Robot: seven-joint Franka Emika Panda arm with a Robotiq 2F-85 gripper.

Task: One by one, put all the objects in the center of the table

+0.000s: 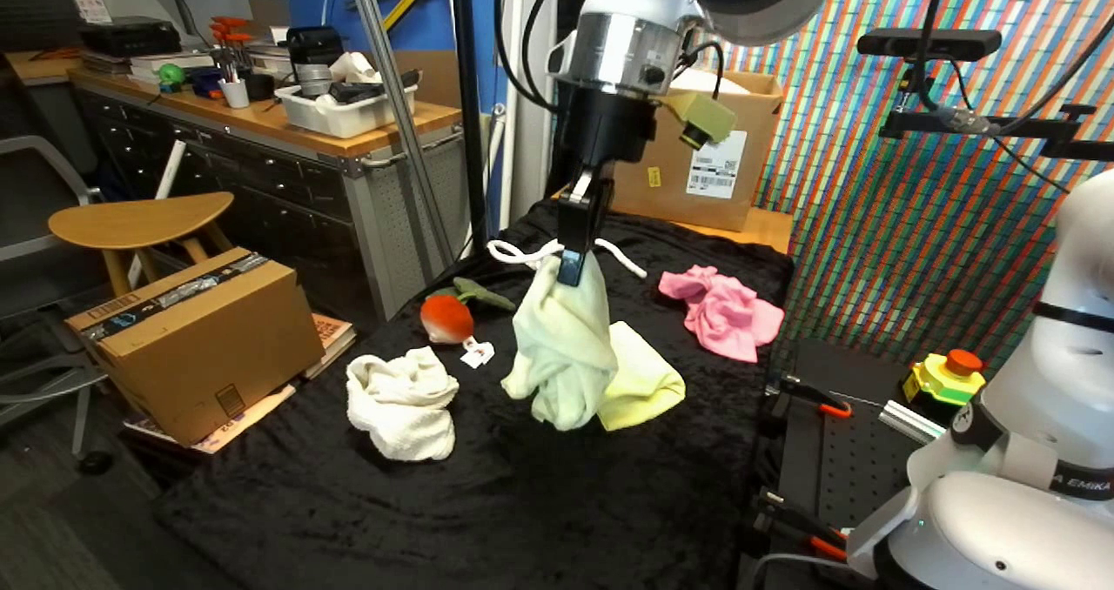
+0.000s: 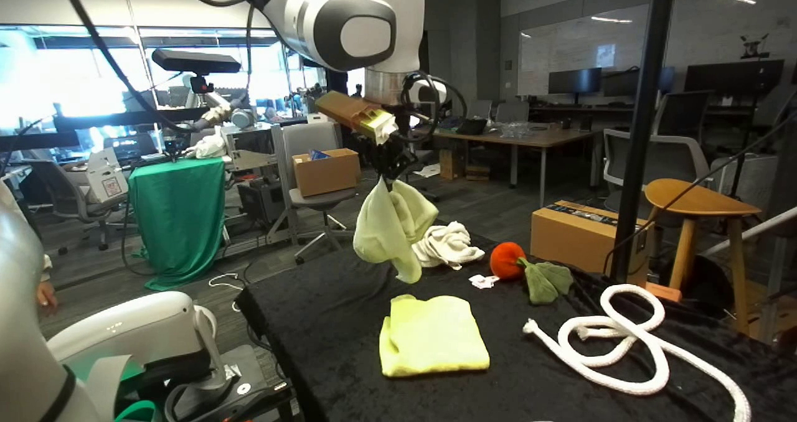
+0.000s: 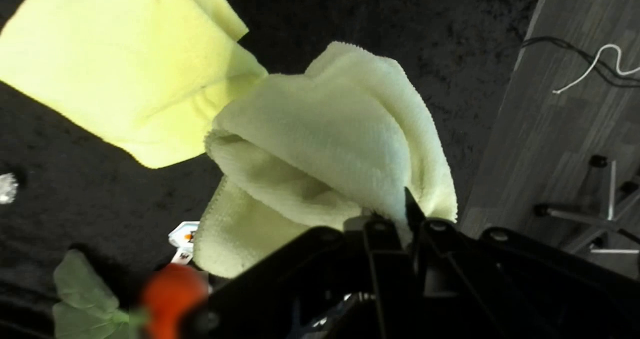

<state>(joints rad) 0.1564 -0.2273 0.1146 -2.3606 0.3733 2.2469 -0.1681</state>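
Pinching a pale green cloth [image 1: 566, 351] by its top, jaws pressed together on the bunched fabric, the gripper [image 1: 572, 266] holds it hanging above a black-covered table [image 1: 600, 507]. Lower and just beside the held cloth, a folded yellow cloth [image 2: 433, 338] lies flat. Near them rest a crumpled white cloth [image 1: 402, 407] and a red ball-like thing [image 1: 446, 318] with green leaves [image 2: 543, 282] and a white tag [image 1: 477, 352]; a looped white rope [image 2: 647, 335] lies near the leaves, and a rumpled pink cloth [image 1: 722, 311] sits toward the table's edge. In an exterior view, a large labelled cardboard box [image 1: 666, 172] stands past the table's far edge, something white [image 1: 709, 81] at its top. Farther off, a carton [image 1: 204, 346] taped across the top sits on books [image 1: 333, 338], its contents hidden. On a wooden workbench [image 1: 261, 117], a white bin [image 1: 348, 120] holds a jumble of grey, white and black items [image 1: 352, 92], and near it a white cup [image 1: 235, 96] holds slender upright things [image 1: 231, 70]. On an office chair [image 2: 299, 139] stands an uncovered brown box [image 2: 324, 176], a blue item [image 2: 319, 154] at its mouth.
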